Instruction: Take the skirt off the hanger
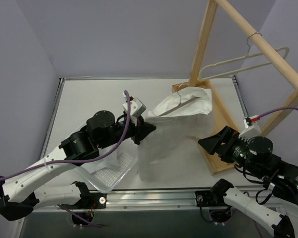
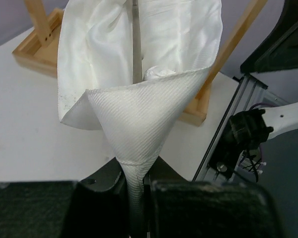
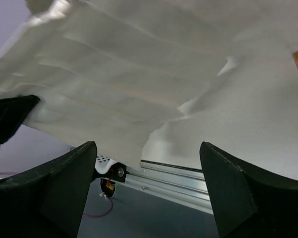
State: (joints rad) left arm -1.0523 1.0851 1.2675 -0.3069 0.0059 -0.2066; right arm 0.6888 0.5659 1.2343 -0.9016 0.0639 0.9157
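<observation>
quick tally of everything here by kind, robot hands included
skirt: 1
hangers: 2, one inside the skirt, one on the rail
wooden rack: 1
white mesh piece: 1
hands: 2, left hand, right hand
total: 7

Plain lilac walls (image 1: 114, 39) close in the white worktop (image 1: 89, 99) on three sides. A wooden rack (image 1: 203, 42) stands on its right part. An aluminium rail (image 1: 154, 197) runs along the near edge. The light is soft and even.
</observation>
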